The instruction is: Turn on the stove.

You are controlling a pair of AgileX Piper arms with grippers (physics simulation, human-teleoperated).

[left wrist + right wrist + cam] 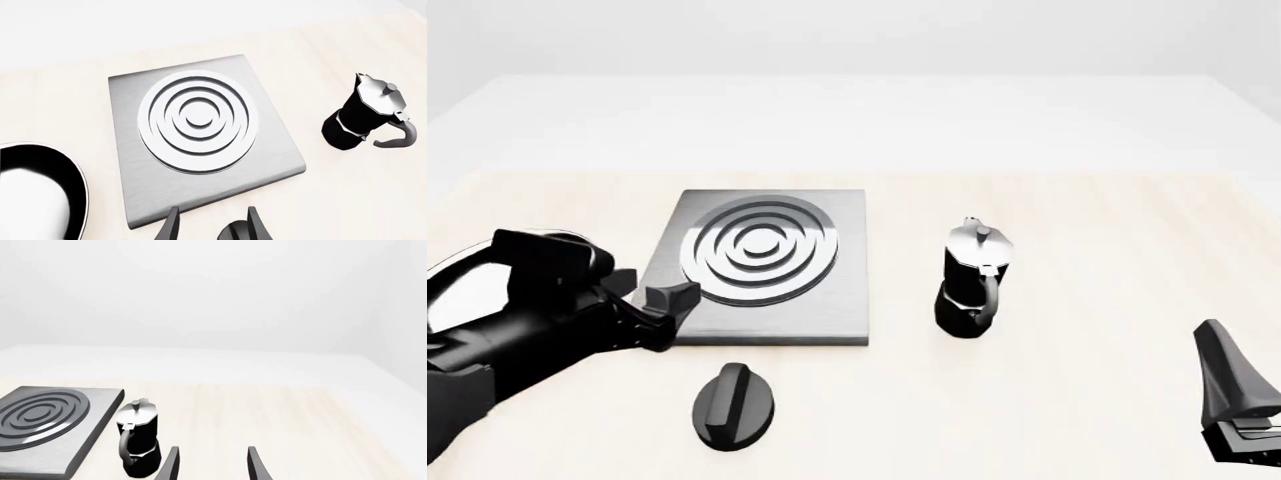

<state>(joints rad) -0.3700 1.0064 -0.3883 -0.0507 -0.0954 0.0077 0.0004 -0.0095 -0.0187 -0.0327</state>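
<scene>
Two parts made up the stove (777, 262): a grey slab with a ringed burner (761, 248), lying flat left of centre on the table (1068, 230), and a separate black knob (735, 404) on the table just in front of the slab's near edge, not touching it. In my left wrist view the knob (235, 232) sat low between my fingers (169, 227), against the one farther from the pan; I couldn't tell if it touched. My left gripper (212, 225) was spread, gripping nothing. In the front view that gripper (665, 305) hung over the slab's near-left corner, left of and beyond the knob. A moka pot (972, 282) stood upright right of the slab, apart from it, handle toward me. A glossy black pan (41, 194) lay left of the slab; in the front view my left arm (521, 330) hid most of it. My right gripper (212, 462) was also spread and empty, low at the table's near right, well apart from the pot (138, 444) and slab (57, 426).
</scene>
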